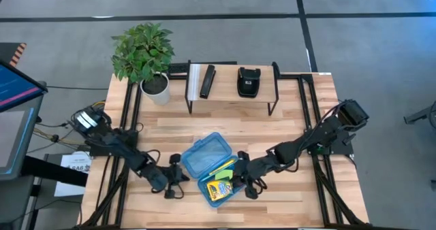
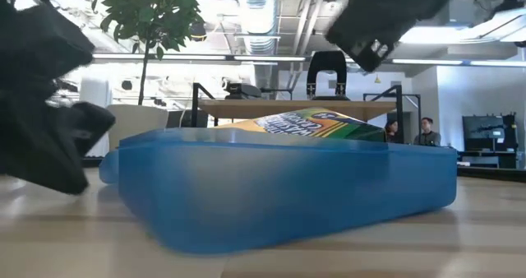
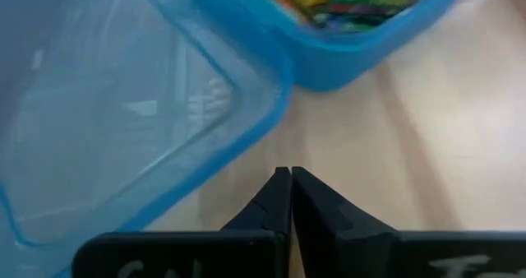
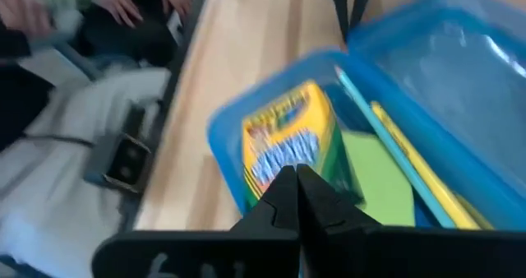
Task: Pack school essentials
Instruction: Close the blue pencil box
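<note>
Crayon box [image 1: 219, 188], sticky pad [image 4: 376, 182], pen [image 4: 386, 157] & pencil [image 4: 427, 175] sit in the blue case [image 1: 235, 192], bottom centre of high view, lid [image 1: 202, 154] open. Left gripper [image 1: 178, 177] & right gripper [image 1: 243, 179] both pressed together, empty, left beside the case, right raised over it. Probably closing next: push lid over slow, keep case from sliding.

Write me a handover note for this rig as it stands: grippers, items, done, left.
Left gripper: shut, empty, on the table beside the open lid of the blue case.
Right gripper: shut, empty, raised over the case's tray side.
In the tray: crayon box, lime sticky-note pad, light-blue pen, yellow pencil. Other items can't be made out.
Done: those items are packed.
Left: probably close the lid; check for anything missing.
</note>
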Available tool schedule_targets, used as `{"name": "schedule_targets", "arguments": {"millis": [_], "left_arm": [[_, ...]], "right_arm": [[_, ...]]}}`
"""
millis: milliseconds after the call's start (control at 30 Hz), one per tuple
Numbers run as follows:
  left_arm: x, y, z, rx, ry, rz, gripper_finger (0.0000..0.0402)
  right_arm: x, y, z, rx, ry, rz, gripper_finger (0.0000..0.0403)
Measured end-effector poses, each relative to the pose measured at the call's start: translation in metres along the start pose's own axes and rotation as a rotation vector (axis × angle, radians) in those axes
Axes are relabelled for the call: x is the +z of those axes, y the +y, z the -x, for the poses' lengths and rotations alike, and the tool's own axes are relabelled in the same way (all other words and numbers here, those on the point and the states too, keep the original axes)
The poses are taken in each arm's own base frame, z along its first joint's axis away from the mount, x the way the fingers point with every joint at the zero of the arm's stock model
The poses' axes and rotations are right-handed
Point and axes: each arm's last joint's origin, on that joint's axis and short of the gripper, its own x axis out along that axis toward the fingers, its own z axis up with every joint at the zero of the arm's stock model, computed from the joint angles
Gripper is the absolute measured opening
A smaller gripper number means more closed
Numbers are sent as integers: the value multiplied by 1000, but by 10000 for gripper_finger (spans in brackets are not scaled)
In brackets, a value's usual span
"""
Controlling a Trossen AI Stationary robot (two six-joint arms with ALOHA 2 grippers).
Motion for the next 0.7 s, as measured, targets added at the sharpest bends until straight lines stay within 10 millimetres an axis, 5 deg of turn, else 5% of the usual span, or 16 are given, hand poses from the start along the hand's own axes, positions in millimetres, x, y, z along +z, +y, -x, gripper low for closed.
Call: {"name": "schedule_targets", "arguments": {"millis": [333, 700], "left_arm": [[1, 21, -13, 180, 6, 42, 0], [6, 53, -21, 367, 22, 18, 0]], "right_arm": [[-6, -22, 0, -121, 107, -26, 6], [-3, -87, 9, -425, 209, -110, 6]]}}
